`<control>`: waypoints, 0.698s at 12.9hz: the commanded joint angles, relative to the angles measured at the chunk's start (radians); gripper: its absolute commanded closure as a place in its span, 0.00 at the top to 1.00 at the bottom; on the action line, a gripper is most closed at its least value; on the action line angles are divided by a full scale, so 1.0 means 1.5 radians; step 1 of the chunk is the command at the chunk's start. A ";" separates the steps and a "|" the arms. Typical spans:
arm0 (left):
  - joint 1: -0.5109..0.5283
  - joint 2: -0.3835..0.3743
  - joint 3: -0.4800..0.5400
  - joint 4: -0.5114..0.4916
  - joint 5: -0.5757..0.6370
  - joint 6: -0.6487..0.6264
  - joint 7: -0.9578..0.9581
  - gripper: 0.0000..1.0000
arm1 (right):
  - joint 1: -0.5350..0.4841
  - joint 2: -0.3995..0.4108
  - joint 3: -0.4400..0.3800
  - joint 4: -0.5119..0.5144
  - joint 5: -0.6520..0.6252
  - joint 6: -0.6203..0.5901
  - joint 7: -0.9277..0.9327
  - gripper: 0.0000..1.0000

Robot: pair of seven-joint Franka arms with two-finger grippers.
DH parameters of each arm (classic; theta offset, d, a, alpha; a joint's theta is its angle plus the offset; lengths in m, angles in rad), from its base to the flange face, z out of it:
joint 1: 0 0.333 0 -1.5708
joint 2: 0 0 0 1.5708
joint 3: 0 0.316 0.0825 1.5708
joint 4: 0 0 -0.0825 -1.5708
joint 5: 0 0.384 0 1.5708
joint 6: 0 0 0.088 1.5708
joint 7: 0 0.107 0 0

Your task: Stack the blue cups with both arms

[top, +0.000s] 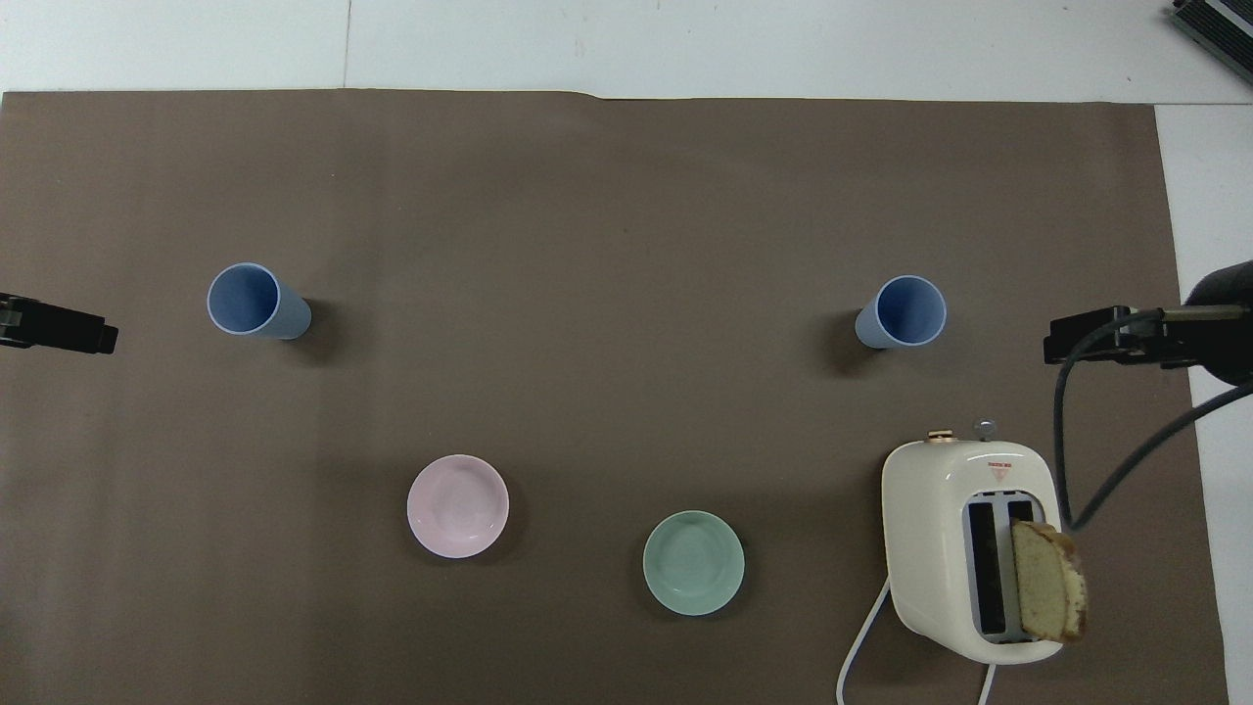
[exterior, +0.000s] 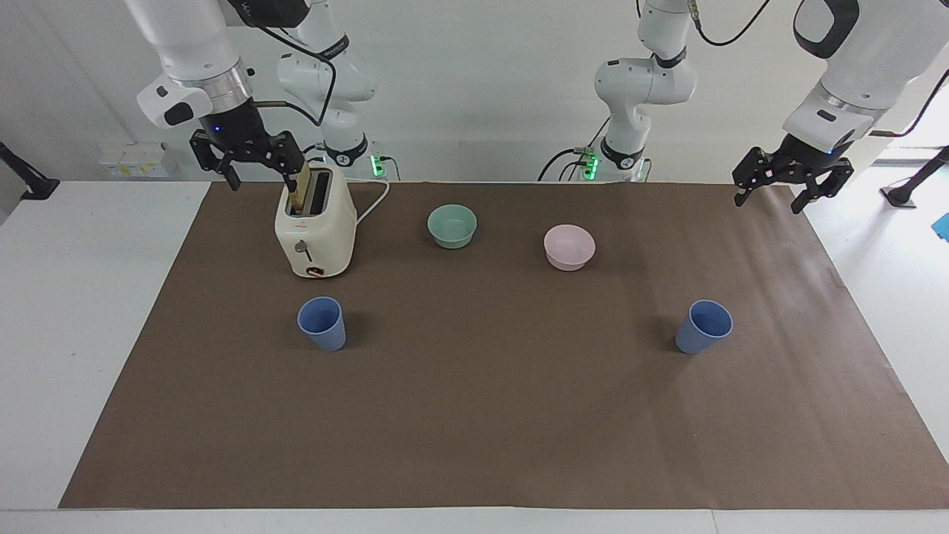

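Observation:
Two blue cups stand upright and far apart on the brown mat. One blue cup (exterior: 322, 323) (top: 903, 312) is toward the right arm's end, farther from the robots than the toaster. The other blue cup (exterior: 704, 327) (top: 256, 302) is toward the left arm's end. My right gripper (exterior: 259, 178) is open and empty, raised in the air beside the toaster's top. My left gripper (exterior: 771, 200) is open and empty, raised over the mat's corner at the left arm's end. Neither gripper touches a cup.
A cream toaster (exterior: 315, 230) (top: 969, 548) holds a bread slice (top: 1047, 592), its cord running toward the robots. A mint-green bowl (exterior: 452, 225) (top: 693, 562) and a pale pink bowl (exterior: 569, 246) (top: 457, 505) sit nearer to the robots than the cups.

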 commanded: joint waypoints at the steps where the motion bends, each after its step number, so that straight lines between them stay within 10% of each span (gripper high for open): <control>1: -0.003 -0.020 0.002 -0.022 -0.005 0.007 0.003 1.00 | -0.004 -0.017 0.001 -0.018 0.016 0.008 -0.001 1.00; 9: 0.001 -0.023 0.002 -0.007 -0.005 -0.001 -0.001 1.00 | -0.004 -0.017 0.001 -0.018 0.016 0.007 -0.001 1.00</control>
